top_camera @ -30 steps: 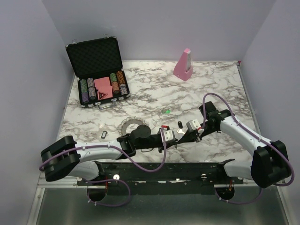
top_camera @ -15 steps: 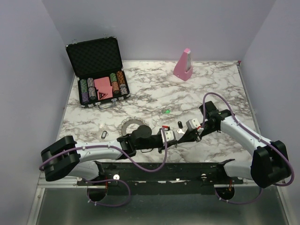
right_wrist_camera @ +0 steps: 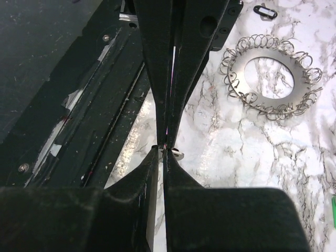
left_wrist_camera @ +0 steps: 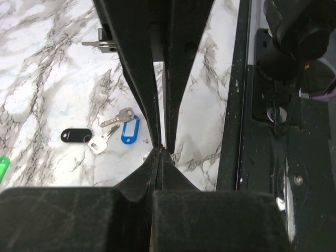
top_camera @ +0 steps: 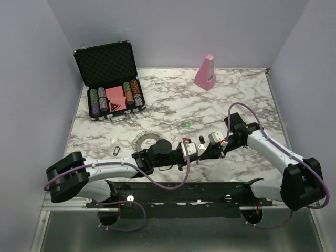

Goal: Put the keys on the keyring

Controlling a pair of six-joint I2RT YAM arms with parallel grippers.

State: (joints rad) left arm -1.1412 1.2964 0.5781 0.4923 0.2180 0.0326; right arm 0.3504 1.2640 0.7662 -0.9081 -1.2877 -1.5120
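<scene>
My two grippers meet tip to tip low over the marble near its front edge. The left gripper (top_camera: 198,153) (left_wrist_camera: 160,149) is shut. The right gripper (top_camera: 202,152) (right_wrist_camera: 165,149) has its jaws a narrow crack apart. A silver key (right_wrist_camera: 178,154) sticks out sideways right where the tips meet, pinched at the left fingers' (right_wrist_camera: 157,63) ends. Loose keys lie beside them: a black-tagged key (left_wrist_camera: 76,135) (top_camera: 201,139), a blue-tagged key (left_wrist_camera: 129,129) and a green tag (top_camera: 187,125). The toothed grey keyring (right_wrist_camera: 270,76) (top_camera: 147,140) lies flat, partly under my left arm.
An open black case of poker chips (top_camera: 110,79) stands at the back left and a pink wedge block (top_camera: 206,71) at the back. A small black tag (top_camera: 116,150) lies left of the keyring. The black mounting rail (top_camera: 184,191) runs just in front of the grippers.
The left gripper slid right up to the right gripper's tips and closed. The right gripper's jaws eased slightly apart. The loose keys and keyring stayed put.
</scene>
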